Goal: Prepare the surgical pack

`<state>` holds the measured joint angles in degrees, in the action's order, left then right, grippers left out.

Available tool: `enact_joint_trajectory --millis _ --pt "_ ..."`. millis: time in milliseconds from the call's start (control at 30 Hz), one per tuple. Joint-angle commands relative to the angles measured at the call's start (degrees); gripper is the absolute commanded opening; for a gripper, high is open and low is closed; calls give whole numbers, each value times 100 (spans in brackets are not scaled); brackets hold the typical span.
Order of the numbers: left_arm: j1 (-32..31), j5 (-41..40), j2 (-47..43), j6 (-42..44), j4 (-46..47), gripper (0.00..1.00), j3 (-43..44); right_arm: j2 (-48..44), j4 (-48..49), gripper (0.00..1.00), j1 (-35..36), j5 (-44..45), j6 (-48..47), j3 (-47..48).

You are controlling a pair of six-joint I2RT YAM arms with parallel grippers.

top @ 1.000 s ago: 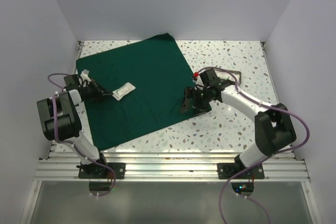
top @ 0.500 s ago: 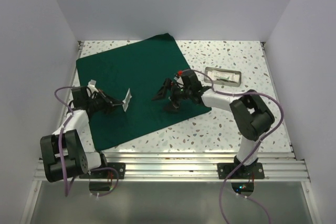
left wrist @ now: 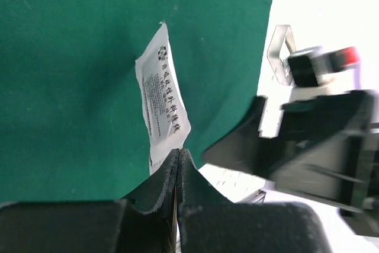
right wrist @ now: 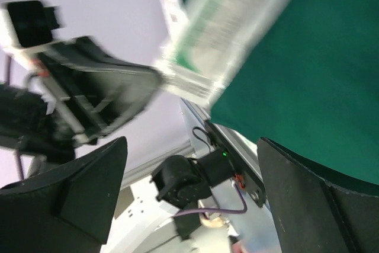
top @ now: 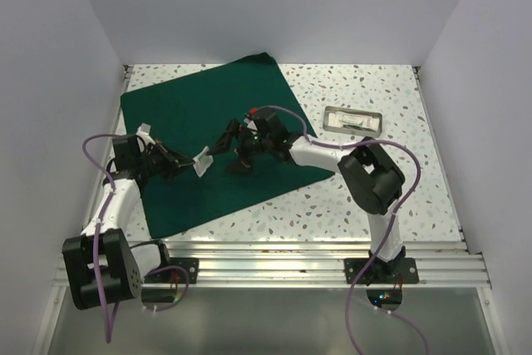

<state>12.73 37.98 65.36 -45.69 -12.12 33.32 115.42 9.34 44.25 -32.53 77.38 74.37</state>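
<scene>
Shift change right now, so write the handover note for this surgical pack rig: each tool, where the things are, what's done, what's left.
Left tool: shut on the white packet, holding it above the green drape.
Right tool: open and empty, close beside the packet.
Green drape: spread flat on the table.
Steel tray: on bare table right of the drape; contents too small to identify.
Done: drape laid out, packet picked up.
Left: probably a handover of the packet to the right tool; tray not yet on the drape; nothing wrapped.
</scene>
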Motion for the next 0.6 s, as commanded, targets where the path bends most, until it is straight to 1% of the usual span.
enact_joint_trajectory --millis 0,33,67,100,133,167,233,267,300,367,500,533,567 --pt "-43 7 -260 272 -196 0 149 -134 -823 94 -13 90 -849 413" --pt "-112 165 -296 228 -64 0 114 -90 -751 93 -22 2 -700 403" --pt "-165 158 -305 297 -19 0 148 -55 -915 93 -13 -25 -733 464" --pt "-227 131 -287 393 -114 0 209 24 -1265 92 -13 -25 -873 734" --pt "-306 70 -261 542 -237 0 288 60 -1625 92 -13 79 -1266 928" --pt "-359 35 -226 892 -369 0 480 95 -2386 92 -13 168 -1487 1148" --pt "-508 -53 -86 1254 -773 0 666 261 -3067 91 -4 300 -2075 1807" --pt "-569 -97 -50 1552 -992 0 797 367 -3714 91 -13 352 -2226 2035" --pt "-640 -184 -33 1668 -1081 0 860 463 -4025 90 -13 397 -2367 2482" --pt "-824 -343 -50 1931 -1248 0 948 649 -4657 89 -4 545 -2640 2818" --pt "-1211 -624 -138 2187 -1346 0 1045 728 -5248 88 31 818 -2886 3345" --pt "-1420 -642 -129 2240 -1372 0 1071 780 -5415 87 31 836 -3009 3487" --pt "-1510 -642 -120 2318 -1355 0 1106 920 -5782 87 49 863 -3071 3636"
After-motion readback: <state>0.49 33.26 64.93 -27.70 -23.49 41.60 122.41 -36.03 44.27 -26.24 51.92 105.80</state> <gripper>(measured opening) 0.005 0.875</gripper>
